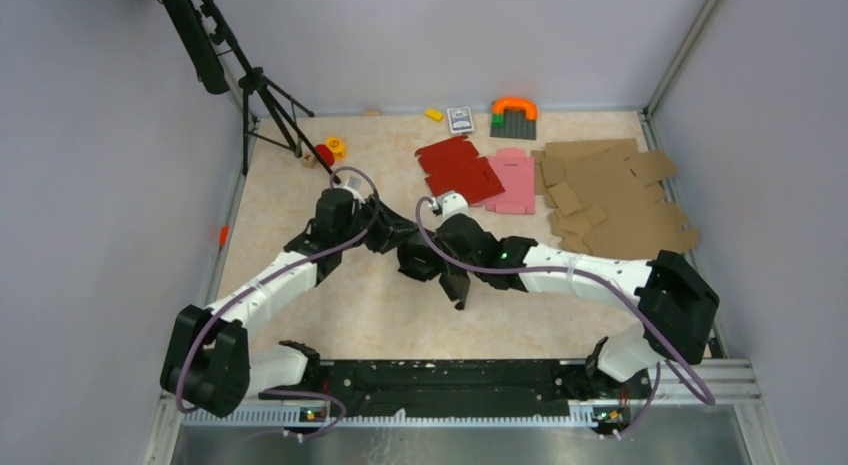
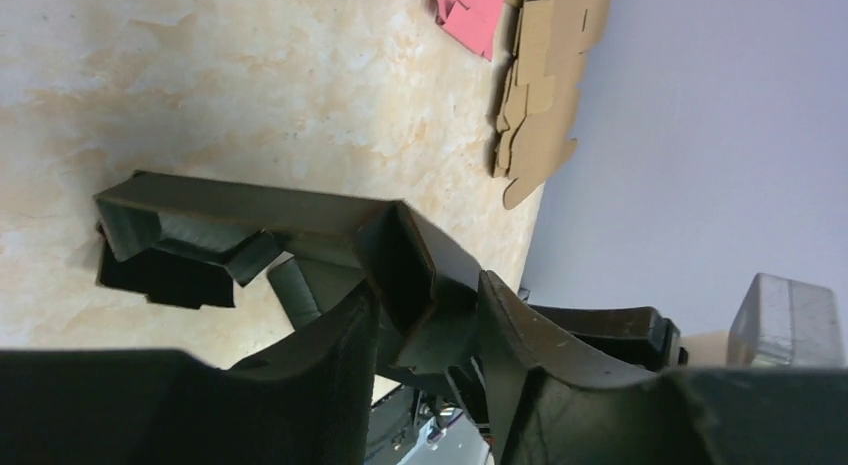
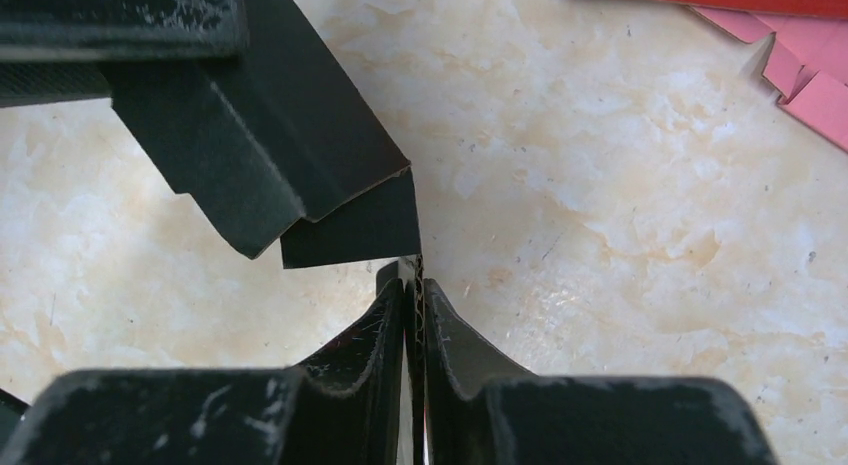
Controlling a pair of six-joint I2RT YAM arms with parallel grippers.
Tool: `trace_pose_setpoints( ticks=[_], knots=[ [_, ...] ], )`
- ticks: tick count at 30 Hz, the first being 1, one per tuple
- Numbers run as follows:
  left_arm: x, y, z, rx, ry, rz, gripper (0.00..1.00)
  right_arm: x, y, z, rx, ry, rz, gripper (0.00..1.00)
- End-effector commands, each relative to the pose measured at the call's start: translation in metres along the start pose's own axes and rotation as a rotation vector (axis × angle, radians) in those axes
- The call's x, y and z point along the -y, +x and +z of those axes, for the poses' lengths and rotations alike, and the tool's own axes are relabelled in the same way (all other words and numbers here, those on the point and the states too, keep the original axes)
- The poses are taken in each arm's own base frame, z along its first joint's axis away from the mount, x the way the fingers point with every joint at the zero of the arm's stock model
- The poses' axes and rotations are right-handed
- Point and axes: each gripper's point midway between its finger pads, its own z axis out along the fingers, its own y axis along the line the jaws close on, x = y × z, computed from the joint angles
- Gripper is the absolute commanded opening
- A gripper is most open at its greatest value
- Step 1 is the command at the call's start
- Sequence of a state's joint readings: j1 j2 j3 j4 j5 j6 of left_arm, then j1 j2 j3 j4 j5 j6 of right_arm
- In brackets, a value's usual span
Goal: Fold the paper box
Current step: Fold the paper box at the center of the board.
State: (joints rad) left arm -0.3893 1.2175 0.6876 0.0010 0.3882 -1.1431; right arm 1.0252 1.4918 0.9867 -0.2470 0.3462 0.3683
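Right wrist: paper box edge btwn jaws

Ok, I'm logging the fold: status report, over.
Right gripper pinching paper box edge. Left gripper straddling a wall, grip unclear. Box partly folded. Nothing blocking.

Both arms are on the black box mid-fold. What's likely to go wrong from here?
1. The right gripper pinches only a thin edge of the paper box. A sideways pull might tear that edge or let it slip out.
2. The left gripper straddles a folded corner, and whether it grips is unclear. Squeezing hard there could crush the wall or undo the fold.
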Motion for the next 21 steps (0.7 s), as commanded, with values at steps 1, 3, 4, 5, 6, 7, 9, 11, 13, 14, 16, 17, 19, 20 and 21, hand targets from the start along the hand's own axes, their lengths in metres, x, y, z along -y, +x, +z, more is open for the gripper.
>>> trace_pose_setpoints(
  ticks=[1,3,4,5,6,7,9,11,13,14,16,17,19,20,21],
  knots=[
    [0.002,0.002,-0.001,0.014,0.055,0.021,0.39,-0.011,-0.019,-0.001,0.050,-0.008,0.061,0.12],
    [-0.003,0.005,0.000,0.008,0.056,0.018,0.36,-0.012,-0.022,0.000,0.060,-0.007,0.095,0.14],
    [-0.007,0.008,0.000,0.004,0.059,0.016,0.34,-0.012,-0.024,0.001,0.064,-0.002,0.118,0.14],
    [-0.008,0.009,0.001,0.005,0.062,0.016,0.34,-0.013,-0.026,0.002,0.069,0.005,0.141,0.15],
    [-0.011,0.011,0.001,0.004,0.061,0.015,0.34,-0.012,-0.027,0.003,0.072,0.017,0.166,0.16],
    [-0.012,0.012,0.001,0.006,0.063,0.016,0.34,-0.012,-0.029,0.004,0.073,0.028,0.188,0.17],
    [-0.016,0.014,0.002,0.009,0.058,0.017,0.34,-0.013,-0.030,0.006,0.072,0.040,0.223,0.17],
    [-0.019,0.015,0.002,0.012,0.058,0.018,0.35,-0.014,-0.030,0.009,0.070,0.039,0.242,0.17],
    [-0.019,0.017,0.001,0.009,0.062,0.022,0.35,-0.016,-0.030,0.010,0.071,0.034,0.253,0.16],
    [-0.020,0.017,0.001,0.007,0.062,0.024,0.36,-0.016,-0.029,0.011,0.072,0.038,0.256,0.15],
    [-0.020,0.018,0.001,0.003,0.064,0.026,0.38,-0.015,-0.030,0.011,0.077,0.046,0.263,0.12],
    [-0.019,0.018,0.001,0.001,0.068,0.028,0.38,-0.014,-0.031,0.011,0.081,0.051,0.268,0.11],
    [-0.019,0.019,0.001,-0.006,0.071,0.029,0.38,-0.012,-0.033,0.011,0.089,0.060,0.281,0.07],
    [-0.018,0.020,0.001,-0.009,0.078,0.030,0.38,-0.012,-0.034,0.011,0.094,0.062,0.287,0.06],
    [-0.017,0.020,0.001,-0.011,0.082,0.029,0.38,-0.012,-0.036,0.010,0.099,0.064,0.292,0.04]
  ],
)
